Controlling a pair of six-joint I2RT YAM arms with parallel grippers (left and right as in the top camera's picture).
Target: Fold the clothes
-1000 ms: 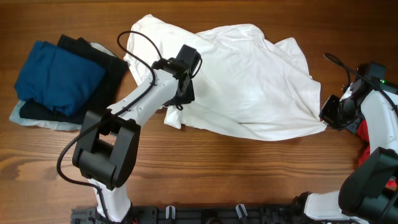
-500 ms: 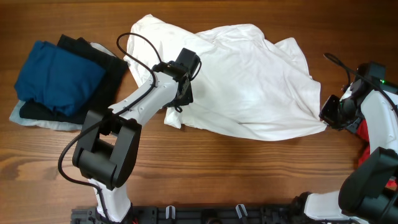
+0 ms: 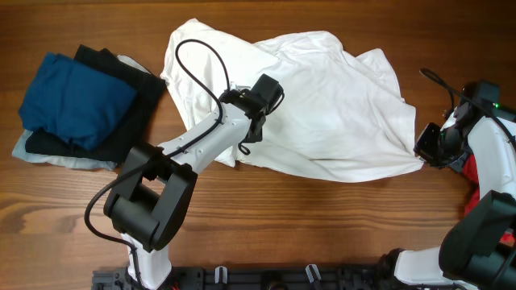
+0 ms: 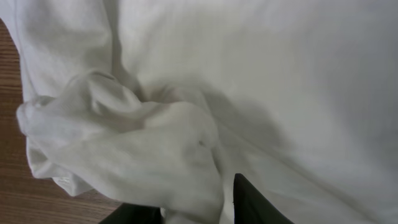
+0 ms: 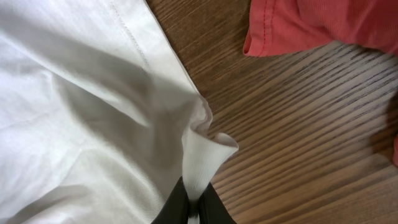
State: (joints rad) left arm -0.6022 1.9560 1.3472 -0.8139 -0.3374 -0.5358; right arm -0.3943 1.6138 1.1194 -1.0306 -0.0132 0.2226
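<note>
A large white T-shirt (image 3: 322, 105) lies crumpled across the middle of the wooden table, with no print showing. My left gripper (image 3: 256, 122) is over the shirt's left part. In the left wrist view its fingers (image 4: 196, 208) are part open at a bunched fold of the white fabric (image 4: 143, 143). My right gripper (image 3: 425, 151) is shut on the shirt's lower right corner, and the pinched hem (image 5: 202, 149) shows in the right wrist view between its fingers (image 5: 194, 208). A red garment (image 5: 311, 25) lies just beyond that corner and also shows in the overhead view (image 3: 472, 171).
A stack of folded garments sits at the far left: a blue one (image 3: 76, 98) on top, a black one (image 3: 133, 80) under it and a pale one (image 3: 48, 157) at the bottom. Bare wooden table (image 3: 322, 217) runs along the front.
My left gripper has moved slightly to the right over the shirt, still part open. The right arm and the corner it holds have not moved.
</note>
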